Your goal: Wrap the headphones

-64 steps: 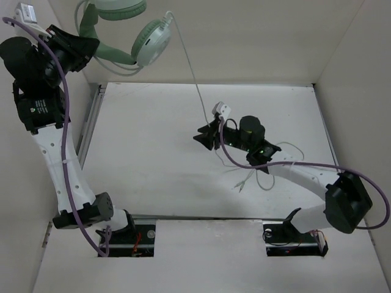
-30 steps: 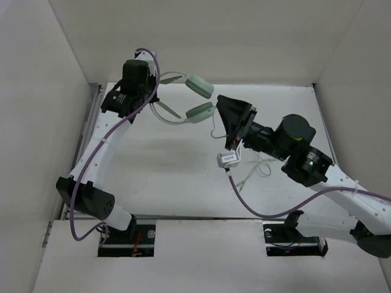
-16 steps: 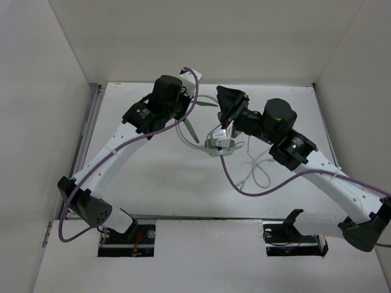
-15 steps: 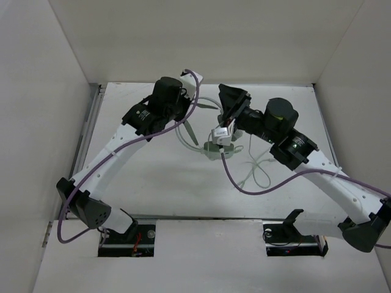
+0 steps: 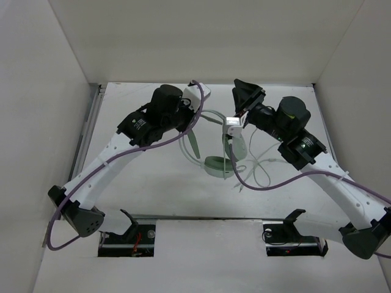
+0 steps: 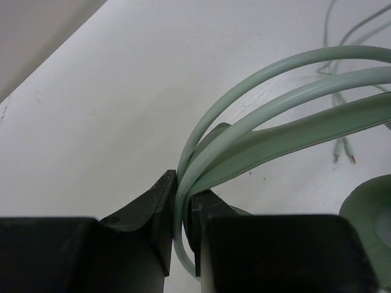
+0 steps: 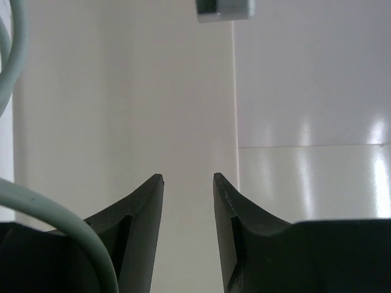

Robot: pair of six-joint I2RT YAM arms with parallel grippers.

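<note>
While left gripper [image 6: 181,186] clamps the headphones [image 6: 287,131], right gripper [image 7: 188,180] stands parted.

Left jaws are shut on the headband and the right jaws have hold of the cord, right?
Half right. The left gripper has its jaws shut on the headband of the headphones, but the right gripper holds nothing: the right wrist view shows its jaws open with only the wall between them.

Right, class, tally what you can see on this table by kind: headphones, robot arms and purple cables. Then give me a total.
headphones: 1
robot arms: 2
purple cables: 2
total: 5
</note>
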